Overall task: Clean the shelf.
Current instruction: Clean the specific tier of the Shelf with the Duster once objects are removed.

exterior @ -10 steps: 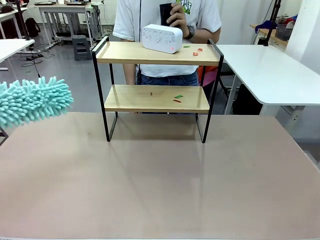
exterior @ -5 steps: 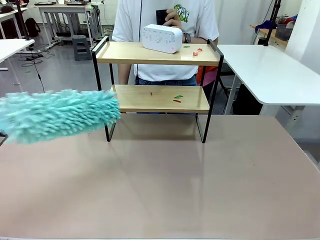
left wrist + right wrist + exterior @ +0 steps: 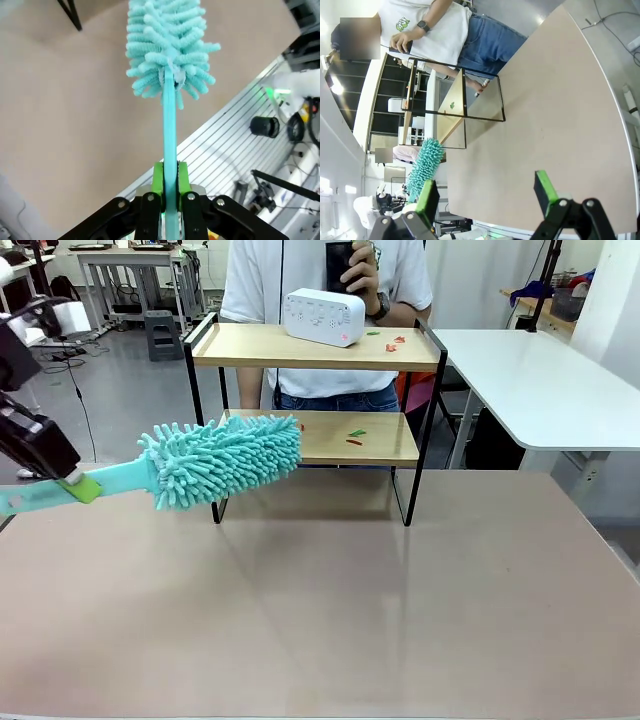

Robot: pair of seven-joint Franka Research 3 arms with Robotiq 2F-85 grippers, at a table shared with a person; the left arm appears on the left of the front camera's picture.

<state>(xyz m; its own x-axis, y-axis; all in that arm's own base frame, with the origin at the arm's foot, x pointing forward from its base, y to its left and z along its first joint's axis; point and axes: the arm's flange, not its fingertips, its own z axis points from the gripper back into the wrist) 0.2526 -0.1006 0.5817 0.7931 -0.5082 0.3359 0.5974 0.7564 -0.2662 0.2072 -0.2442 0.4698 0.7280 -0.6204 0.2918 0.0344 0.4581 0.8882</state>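
Pinching the duster (image 3: pixel 220 461) in our left gripper (image 3: pixel 80 488), we are holding it at the shelf's (image 3: pixel 260 345) 9 o'clock end; scraps (image 3: pixel 356 433) are lying unswept; right gripper (image 3: pixel 485 192) spread.

Front view faces the shelf (image 3: pixel 260 346); both wrist views share duster (image 3: pixel 167 50).

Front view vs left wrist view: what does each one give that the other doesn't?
Front: both boards of the shelf, the white box on top, red and green scraps on each board, a person behind. Left wrist: close up, two green pads pinching the handle. Both: the left claw, the duster it holds, the table.
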